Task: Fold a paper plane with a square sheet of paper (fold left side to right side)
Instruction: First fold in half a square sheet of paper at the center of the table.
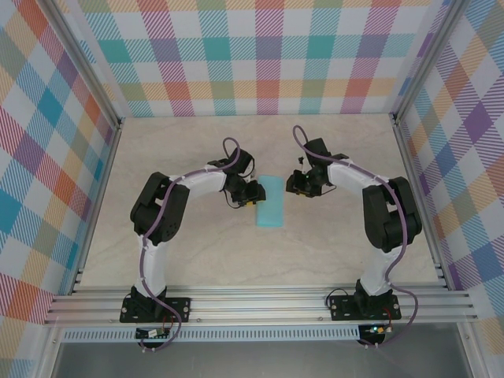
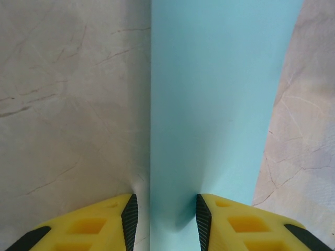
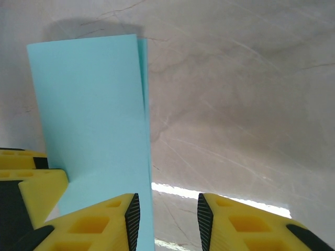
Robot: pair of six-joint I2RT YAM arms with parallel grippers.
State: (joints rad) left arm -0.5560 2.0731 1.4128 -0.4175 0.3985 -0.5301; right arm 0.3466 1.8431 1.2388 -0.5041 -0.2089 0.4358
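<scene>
We look down from high behind the arm bases point(image 1: 155, 305) at the whole table point(image 1: 197, 260). Our wrist cameras hover close over the sheet of paper point(image 1: 271, 201) (yellow fingers point(image 2: 99, 225) at bottom of frame), which all three views share.

No writing, label, brand, number or sign can be read on the folded turquoise sheet of paper point(image 1: 270, 201), the counter point(image 1: 236, 260) or the plaid walls point(image 1: 260, 55).

I have the folded sheet of paper point(image 1: 270, 201) lying on the table point(image 1: 197, 252), with the left gripper point(image 1: 249, 194) straddling its left edge and the right gripper point(image 1: 294, 189) just at its right edge.
</scene>
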